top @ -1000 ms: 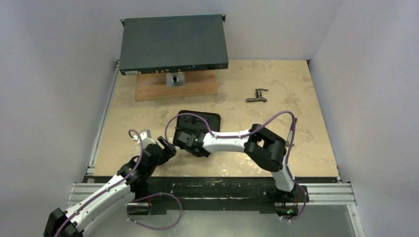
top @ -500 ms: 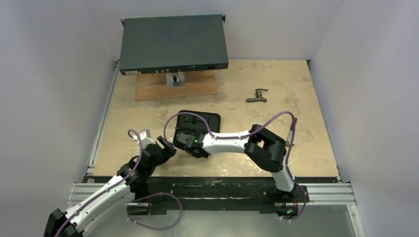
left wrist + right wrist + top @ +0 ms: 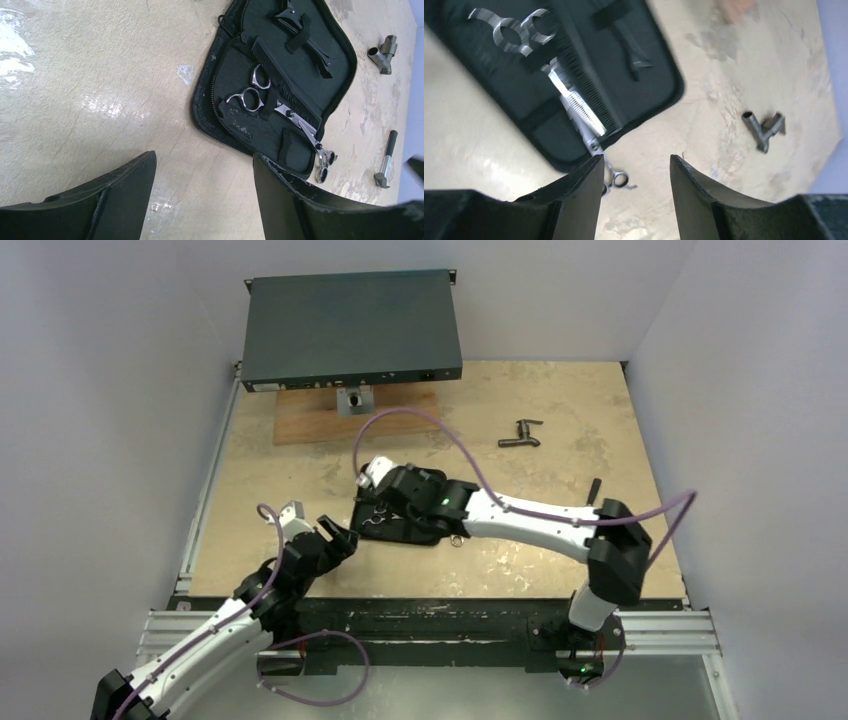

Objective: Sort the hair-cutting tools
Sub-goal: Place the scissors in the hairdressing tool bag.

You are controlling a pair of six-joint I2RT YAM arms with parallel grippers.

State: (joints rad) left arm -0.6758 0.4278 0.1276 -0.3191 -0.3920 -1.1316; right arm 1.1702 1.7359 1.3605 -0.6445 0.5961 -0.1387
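An open black zip case point(image 3: 250, 132) lies on the table; it also shows in the right wrist view point(image 3: 544, 135) and the top view point(image 3: 392, 532). Inside it are silver scissors point(image 3: 246, 98), a black comb point(image 3: 286, 85) and a black clip point(image 3: 302, 27). A second pair of scissors point(image 3: 320, 155) lies across the case's edge, its handles point(image 3: 616, 180) on the table. My left gripper point(image 3: 202, 157) is open and empty, just short of the case's near-left edge point(image 3: 336, 532). My right gripper point(image 3: 636, 160) is open and empty above the case point(image 3: 378, 502).
A dark T-shaped fitting point(image 3: 520, 433) lies at the back right. A small hammer point(image 3: 386, 160) lies right of the case point(image 3: 594, 488). A large dark box point(image 3: 352, 328) on a wooden board point(image 3: 300, 422) stands at the back. Walls close in on both sides.
My right arm has stretched out, its elbow swinging to the right, and its gripper has moved from the case's near edge back over the case. My left arm has barely moved.
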